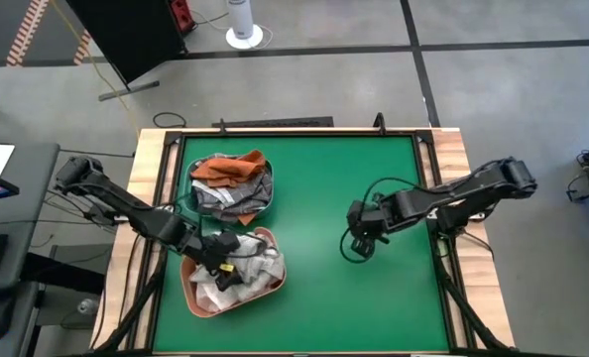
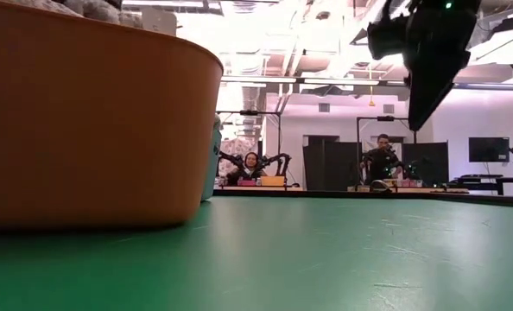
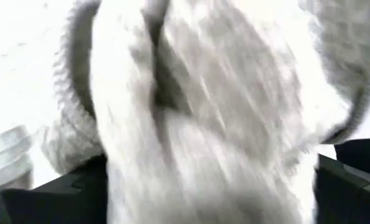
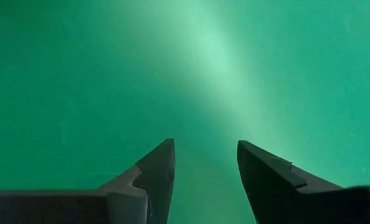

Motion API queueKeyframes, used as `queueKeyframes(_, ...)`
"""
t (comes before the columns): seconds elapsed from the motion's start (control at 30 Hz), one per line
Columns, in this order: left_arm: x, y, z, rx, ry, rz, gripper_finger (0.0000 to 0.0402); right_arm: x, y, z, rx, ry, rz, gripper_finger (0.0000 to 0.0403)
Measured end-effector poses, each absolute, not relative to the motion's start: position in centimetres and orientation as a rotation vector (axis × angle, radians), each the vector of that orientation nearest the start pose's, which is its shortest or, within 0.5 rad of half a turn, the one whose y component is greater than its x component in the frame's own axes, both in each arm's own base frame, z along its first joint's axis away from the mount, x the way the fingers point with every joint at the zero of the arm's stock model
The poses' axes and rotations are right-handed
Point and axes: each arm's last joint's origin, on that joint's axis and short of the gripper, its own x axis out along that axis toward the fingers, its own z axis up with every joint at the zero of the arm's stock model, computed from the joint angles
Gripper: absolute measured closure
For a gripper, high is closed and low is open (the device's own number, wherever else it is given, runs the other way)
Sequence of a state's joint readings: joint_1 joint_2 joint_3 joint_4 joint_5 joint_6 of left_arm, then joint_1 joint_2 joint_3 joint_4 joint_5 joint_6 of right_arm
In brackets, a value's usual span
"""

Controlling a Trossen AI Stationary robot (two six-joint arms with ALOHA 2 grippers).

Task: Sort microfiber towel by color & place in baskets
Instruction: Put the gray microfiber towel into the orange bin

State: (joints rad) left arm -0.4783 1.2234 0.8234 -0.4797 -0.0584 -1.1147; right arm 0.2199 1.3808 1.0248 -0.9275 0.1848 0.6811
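Sorting looks nearly done; no towels loose on desk; dark and rust towels [image 1: 233,184] fill teal basket [image 1: 187,171] by left edge; pale towels [image 1: 237,276] in salmon basket [image 1: 189,288] at front-left; left gripper [image 1: 218,256] spread open over them; right gripper [image 1: 359,243] part open, empty, mid-desk.

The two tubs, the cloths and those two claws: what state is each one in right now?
Salmon orange basket: on the green table, heaped with white and pale cloths.
Teal basket: holds rust orange towel above grey ones.
Left gripper: over the salmon basket, fingers apart beside a pale cloth.
Right gripper: open, empty, above bare green mat.
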Motion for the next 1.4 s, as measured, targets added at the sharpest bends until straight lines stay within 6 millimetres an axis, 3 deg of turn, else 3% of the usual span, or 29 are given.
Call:
queueKeyframes(0.27,20.2,-10.1,24.9,-0.785,0.900,0.173,0.0049,26.2,5.3,20.5,0.282,1.323,-0.438,0.0205)
queueKeyframes(0.47,19.6,-9.7,26.3,-0.878,0.803,0.181,0.0049,27.9,5.7,17.4,0.248,1.376,-0.447,0.0204)
queueKeyframes(0.57,19.3,-9.6,26.7,-0.885,0.784,0.167,0.0049,29.7,5.6,15.5,0.043,1.299,-0.433,0.0204)
queueKeyframes(0.7,18.8,-9.5,27.3,-0.922,0.802,0.104,0.0049,31.7,5.1,15.7,0.054,1.405,-0.388,0.0204)
queueKeyframes(0.83,18.2,-9.3,28.0,-0.893,0.765,0.072,0.0049,31.7,4.8,17.9,0.036,1.422,-0.489,0.0204)
queueKeyframes(1.0,17.5,-8.7,28.9,-0.769,0.674,0.060,0.0049,29.6,5.1,24.9,0.070,1.103,-0.606,0.0204)
queueKeyframes(1.2,17.1,-8.3,30.2,-0.609,0.624,0.037,0.0049,23.6,5.9,33.6,0.172,0.675,-0.575,0.0204)
queueKeyframes(1.4,16.6,-7.0,31.6,-0.488,0.639,0.176,0.0049,17.0,4.7,38.9,0.279,0.446,-0.451,0.0204)
